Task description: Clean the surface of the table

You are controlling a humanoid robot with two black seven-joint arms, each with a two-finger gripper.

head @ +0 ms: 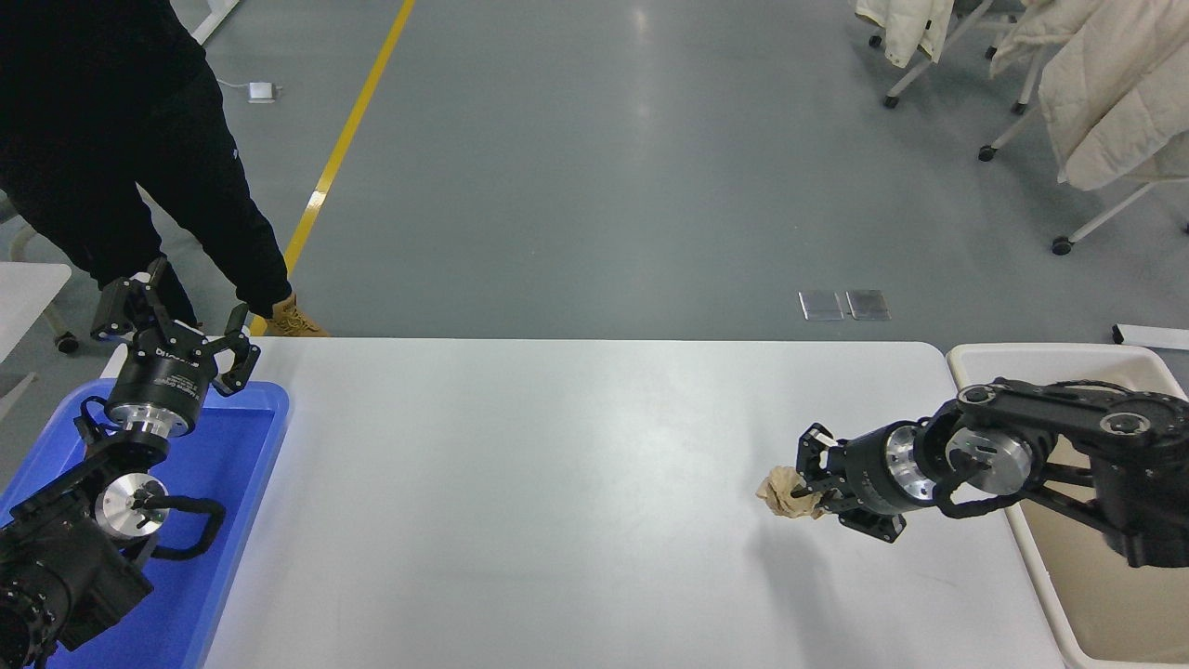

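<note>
The table surface [557, 483] filled the near half of the scene, a glossy white top running from the blue tray [251, 465] at its left end to the beige bin [1040, 576] at its right. Almost all of it lay bare. The one piece of litter on view was a crumpled wad of brownish paper [785, 491], toward the right end and about midway between the near and far edges.

The right gripper [810, 488] reached in from the right, over the bin, and its fingers were pinched on that wad. A shadow on the white just below suggested the paper was held a little above the top rather than resting on it, though this could not be told for certain.

The step in hand looked like the removal of the last scrap. The next move probably called for swinging the arm back to the right until the wad hung over the bin, then letting go.

The left gripper [176, 339] was parked over the far end of the tray, fingers spread and holding nothing. A person in black [139, 167] stood beyond the far left corner.
</note>
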